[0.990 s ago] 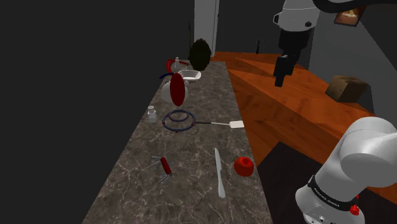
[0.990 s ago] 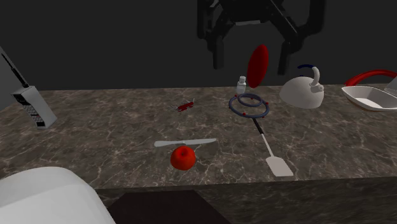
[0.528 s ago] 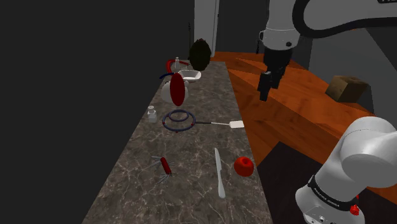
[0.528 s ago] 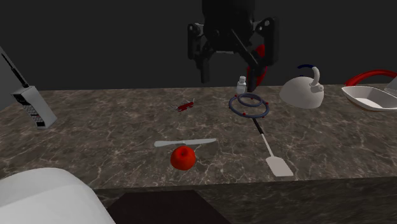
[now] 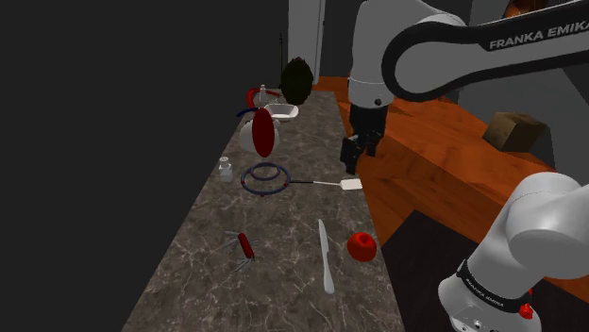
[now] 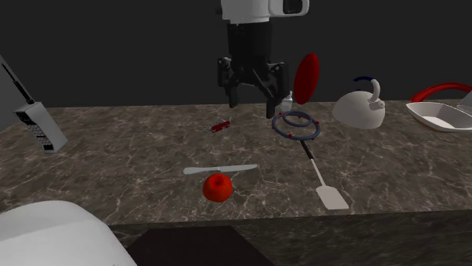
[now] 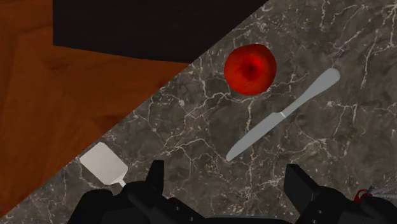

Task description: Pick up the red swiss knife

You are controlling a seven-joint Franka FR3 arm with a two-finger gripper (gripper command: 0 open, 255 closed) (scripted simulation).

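Observation:
The red swiss knife [image 5: 245, 245] lies flat on the dark marbled counter [image 5: 283, 217] with some blades folded out, near the shoulder view's lower left. In the second exterior view the knife [image 6: 220, 125] rests just below the hanging gripper [image 6: 252, 102]. My black gripper [image 5: 351, 162] hovers over the counter's edge, above the spatula [image 5: 349, 185] and well away from the knife. Its fingers [image 7: 156, 177] stand apart with nothing between them. A red sliver of the knife [image 7: 364, 195] shows beside one finger.
A red apple [image 5: 361, 246] and a table knife [image 5: 325, 257] lie near the swiss knife. A ring trivet [image 5: 265, 178], small bottle [image 5: 226, 170], white kettle [image 6: 360, 109], red disc [image 5: 263, 132] and bowl [image 6: 439, 115] stand farther along. A wooden floor [image 5: 425, 160] lies beside the counter.
The arm has swung down and toward the shoulder view's left, from over the wooden floor to the counter's edge above the spatula. The fingers stay apart.

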